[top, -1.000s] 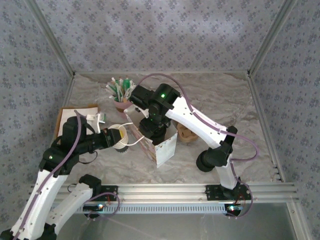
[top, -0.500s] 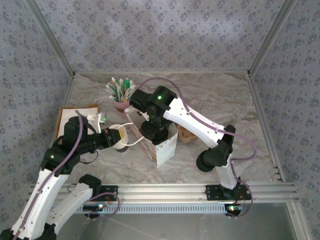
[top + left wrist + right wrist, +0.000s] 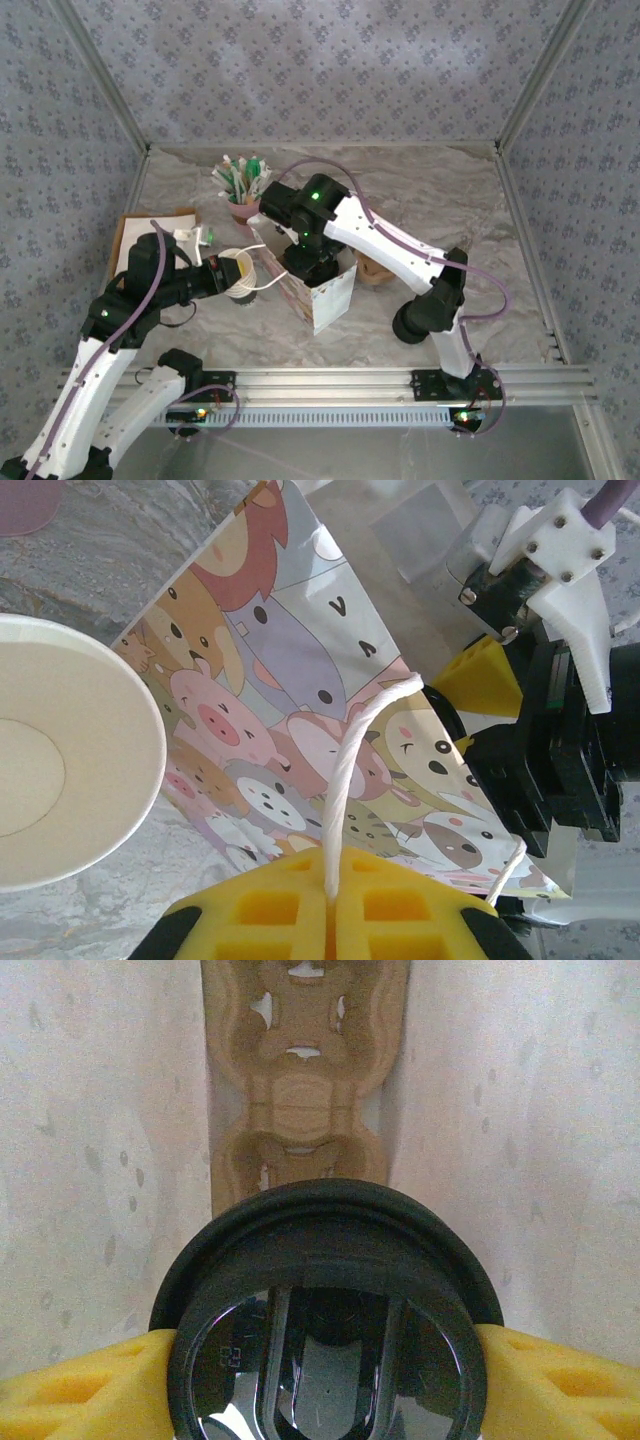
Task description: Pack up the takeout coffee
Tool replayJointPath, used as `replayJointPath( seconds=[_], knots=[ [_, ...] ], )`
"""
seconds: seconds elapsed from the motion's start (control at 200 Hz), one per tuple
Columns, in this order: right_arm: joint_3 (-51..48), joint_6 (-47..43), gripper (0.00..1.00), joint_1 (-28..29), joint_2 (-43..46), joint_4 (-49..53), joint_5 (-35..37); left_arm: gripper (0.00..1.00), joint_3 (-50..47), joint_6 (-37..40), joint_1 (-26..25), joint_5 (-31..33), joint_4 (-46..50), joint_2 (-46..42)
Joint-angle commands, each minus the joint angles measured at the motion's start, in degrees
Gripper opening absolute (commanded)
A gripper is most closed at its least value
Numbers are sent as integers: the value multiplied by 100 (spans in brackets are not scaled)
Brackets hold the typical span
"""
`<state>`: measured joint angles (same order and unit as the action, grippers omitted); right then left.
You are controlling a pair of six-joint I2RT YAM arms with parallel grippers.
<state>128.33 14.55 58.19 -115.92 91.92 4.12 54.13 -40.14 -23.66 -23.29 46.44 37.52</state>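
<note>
Now left pincer [image 3: 328,908] has closed on bag handle [image 3: 347,775]; right pincer [image 3: 325,1385] clamps coffee lid [image 3: 325,1250].

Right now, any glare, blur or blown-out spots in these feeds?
Left wrist: open white cup bright and low in contrast, left gripper soft at the bottom edge, bag print sharp. Right wrist: glare patches on the glossy black lid, cardboard carrier beyond slightly soft. Top external: flat, even light, faint shadows, green LED on the right arm blooms.

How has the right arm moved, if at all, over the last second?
Yes. Its wrist has moved slightly lower, above the paper bag.
</note>
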Motion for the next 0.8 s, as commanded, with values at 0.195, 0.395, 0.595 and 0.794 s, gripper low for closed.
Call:
replayJointPath(
  seconds=[0.195,0.395,0.595,0.794],
  knots=[
    [11,31,71,-11,-241,713,-26,6,54,123,-33,26,-144,98],
    [8,38,71,10,-382,688,-24,6,34,130,-32,33,-162,113],
    [-35,30,71,32,-476,636,-18,6,53,160,-30,61,-125,119],
    [-129,22,71,40,-502,553,-48,6,63,186,-33,74,-71,124]
  ],
)
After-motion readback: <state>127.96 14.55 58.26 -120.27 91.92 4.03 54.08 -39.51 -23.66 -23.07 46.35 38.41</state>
